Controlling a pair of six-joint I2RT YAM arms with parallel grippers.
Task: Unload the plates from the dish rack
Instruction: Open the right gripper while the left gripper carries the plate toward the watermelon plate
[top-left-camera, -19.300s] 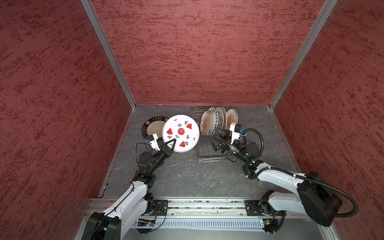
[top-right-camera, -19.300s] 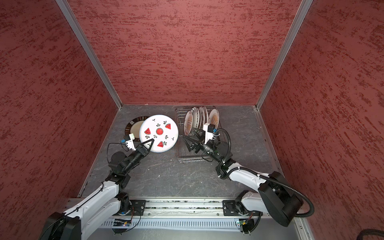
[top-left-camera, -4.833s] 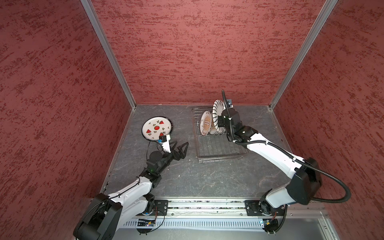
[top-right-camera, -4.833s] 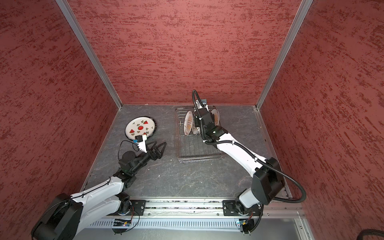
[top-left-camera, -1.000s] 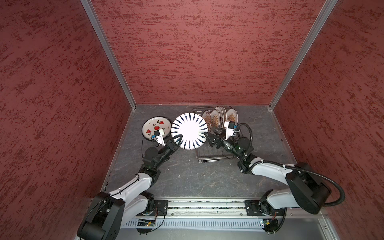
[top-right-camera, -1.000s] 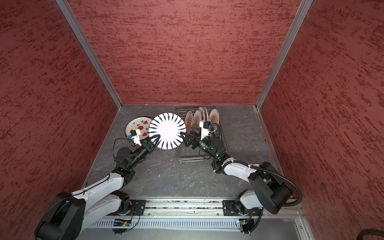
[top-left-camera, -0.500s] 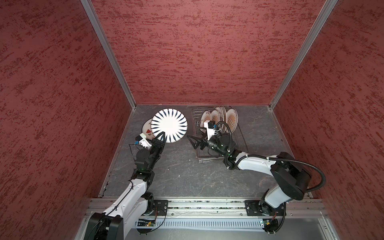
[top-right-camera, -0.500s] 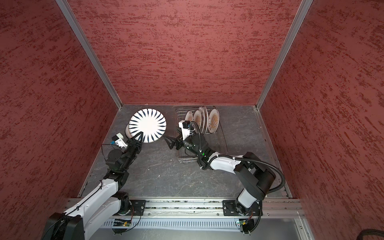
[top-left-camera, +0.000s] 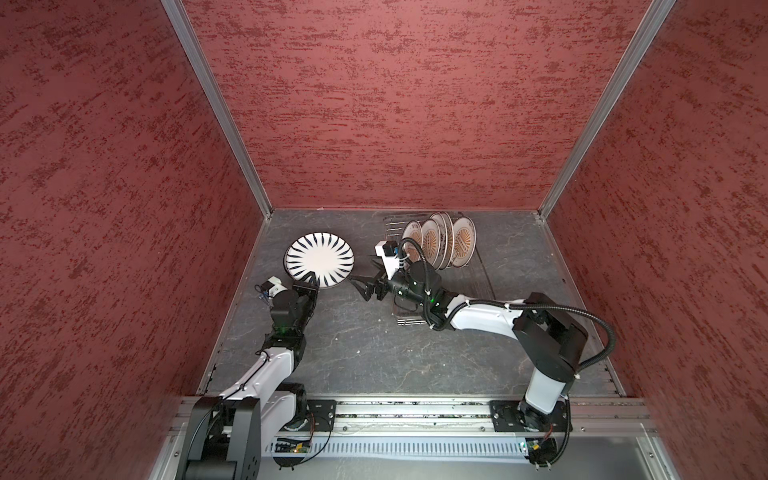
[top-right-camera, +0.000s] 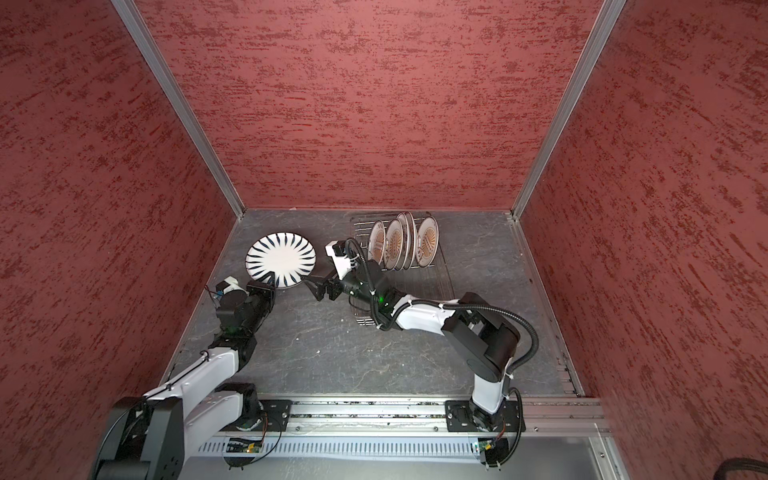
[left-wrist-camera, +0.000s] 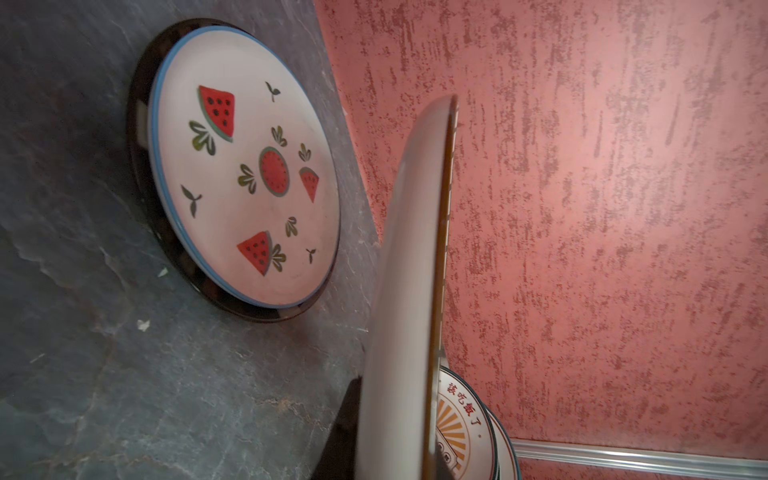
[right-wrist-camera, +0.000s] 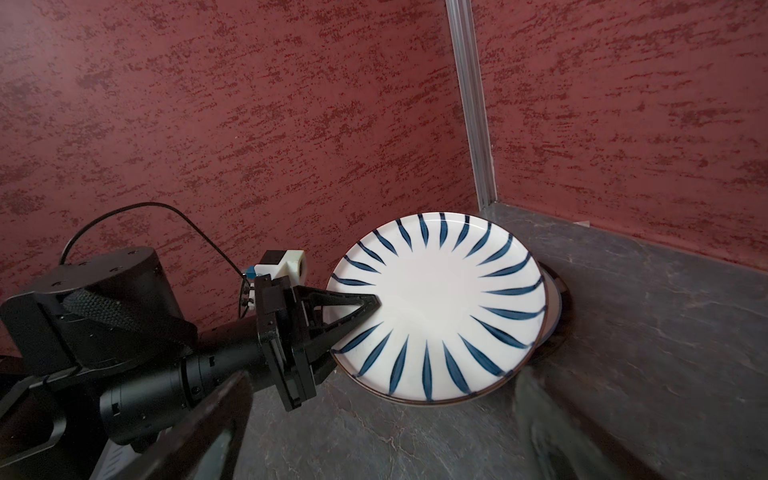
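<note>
**Top views**
- Striped plate (top-left-camera: 319, 259) (top-right-camera: 280, 259): white with dark radial stripes. It is hanging face-up at the far left of the grey tabletop (top-left-camera: 353, 353), left of the rack.
- Left gripper (top-left-camera: 309, 281) (top-right-camera: 270, 283): the jaws are standing nearly closed and pinching the striped plate's near rim.
- Right gripper (top-left-camera: 360, 287) (top-right-camera: 314, 289): the jaws are gaping wide and gripping nothing. It is pointing left and hovering just beside the striped plate's near-right edge, apart from it.
- Dish rack (top-left-camera: 482, 274) (top-right-camera: 444, 276): silver wire, sitting far and right of centre. The right arm is reaching across its near end.
- Sunburst plates (top-left-camera: 432, 245) (top-right-camera: 395, 243): a row is standing on edge in the rack's far end.

**Left wrist view**
- Watermelon plate (left-wrist-camera: 249, 187): it is lying flat on a dark-rimmed plate (left-wrist-camera: 134, 137) on the tabletop.
- Striped plate (left-wrist-camera: 407, 291): it is showing edge-on over that stack, with a gap between them.
- One dark finger (left-wrist-camera: 338, 436) is pressing against the striped plate's underside.
- Sunburst plates (left-wrist-camera: 457, 419): they are showing red characters beyond the held plate.

**Right wrist view**
- Left gripper (right-wrist-camera: 353, 328): it is clamping the striped plate (right-wrist-camera: 440, 307), with one finger lying across the face and the other under the rim.
- The watermelon plate's blue rim (right-wrist-camera: 552, 307) and the dark-rimmed plate (right-wrist-camera: 561, 330) are peeking out on the striped plate's far side.
- The right gripper's own fingers (right-wrist-camera: 199, 424) are showing blurred and set wide apart, with nothing between them.
</note>
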